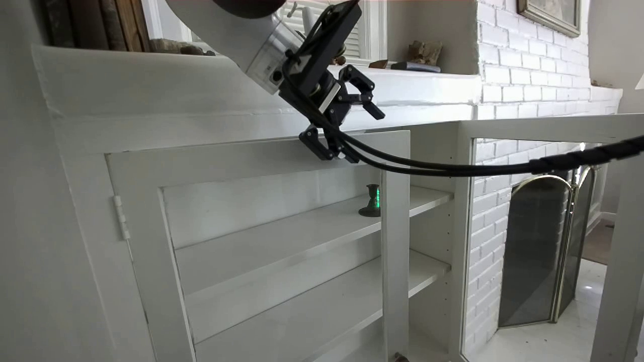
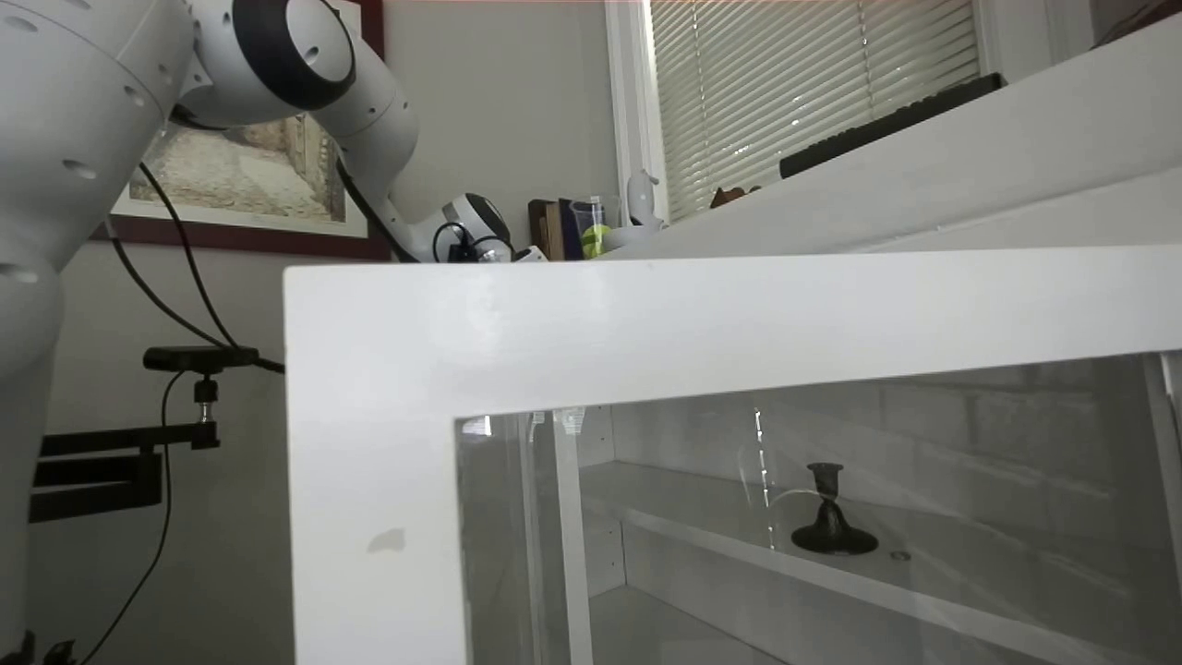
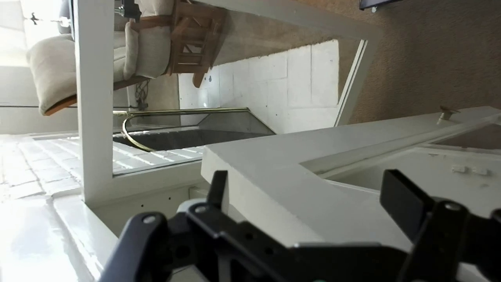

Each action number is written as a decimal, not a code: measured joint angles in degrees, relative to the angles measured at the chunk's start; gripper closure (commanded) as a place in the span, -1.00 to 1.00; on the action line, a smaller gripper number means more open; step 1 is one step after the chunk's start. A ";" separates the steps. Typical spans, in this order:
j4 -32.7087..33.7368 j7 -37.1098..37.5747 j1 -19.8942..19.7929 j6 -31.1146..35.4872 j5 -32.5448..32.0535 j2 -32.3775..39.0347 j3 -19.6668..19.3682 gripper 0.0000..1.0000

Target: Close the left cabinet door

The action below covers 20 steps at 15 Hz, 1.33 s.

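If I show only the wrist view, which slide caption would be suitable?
Open gripper at the ajar left cabinet door, a fireplace screen showing through the glazed right door.

The arm (image 2: 92, 102) is white, with smooth, rounded links pitted by small oval recesses (image 2: 81, 170); a broad black band (image 2: 263, 46) rings a white disc (image 2: 319, 42) at one joint. A silvery collar (image 1: 271, 58) joins the black, many-jointed hand (image 1: 361, 132), marked by a pale strip (image 1: 329, 97). Greyish round screw heads (image 3: 148, 219) dot its knuckles. Black cables (image 1: 483, 171) thicken into ribbed wrapping (image 1: 568, 161).
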 measured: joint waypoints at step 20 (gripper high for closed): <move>-7.27 12.77 -0.20 15.21 -24.02 -0.84 0.77 -1.00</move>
